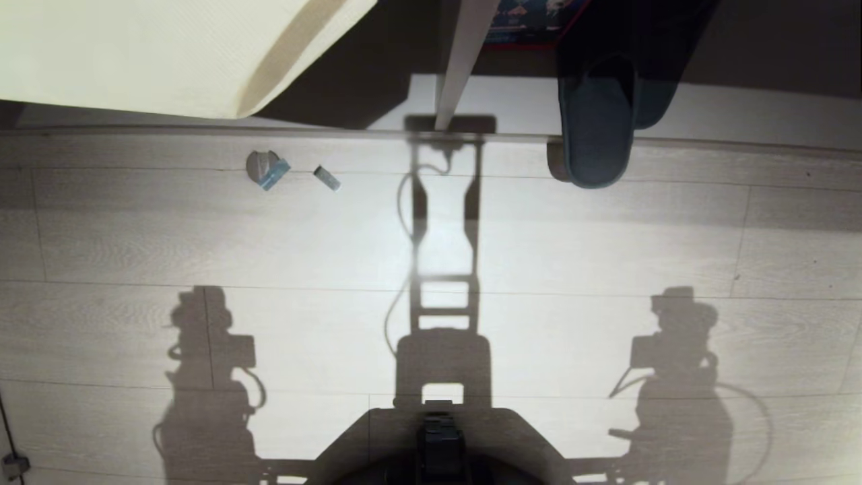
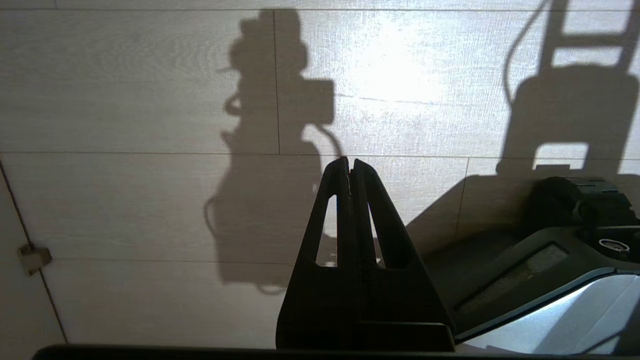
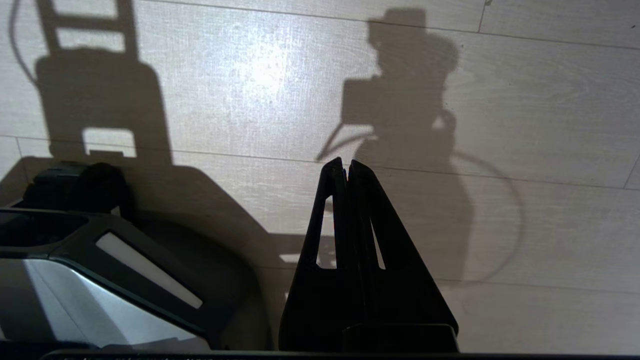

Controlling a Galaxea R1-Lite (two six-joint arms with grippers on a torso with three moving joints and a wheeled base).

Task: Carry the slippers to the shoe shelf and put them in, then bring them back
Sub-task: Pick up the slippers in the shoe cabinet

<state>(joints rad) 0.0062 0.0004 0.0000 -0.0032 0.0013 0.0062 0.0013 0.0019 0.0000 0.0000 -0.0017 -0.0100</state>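
Observation:
The slippers (image 1: 596, 128) are a grey-blue pair lying side by side on the shoe shelf at the far right of the head view, toes toward me. The second one (image 1: 652, 101) is partly hidden behind the first and lies in deep shadow. The shoe shelf is in view along the far edge. Neither gripper shows in the head view; only the arms' shadows fall on the pale wood floor. In the left wrist view my left gripper (image 2: 350, 161) hangs shut and empty above bare floor. My right gripper (image 3: 346, 162) is likewise shut and empty over the floor, far from the slippers.
A cream fabric corner (image 1: 168, 54) overhangs the far left. A white slanted leg (image 1: 465, 60) stands at far centre. A small round floor fitting with blue tape (image 1: 266, 168) and a loose tape piece (image 1: 326, 178) lie nearby. My base (image 1: 441, 438) fills the near centre.

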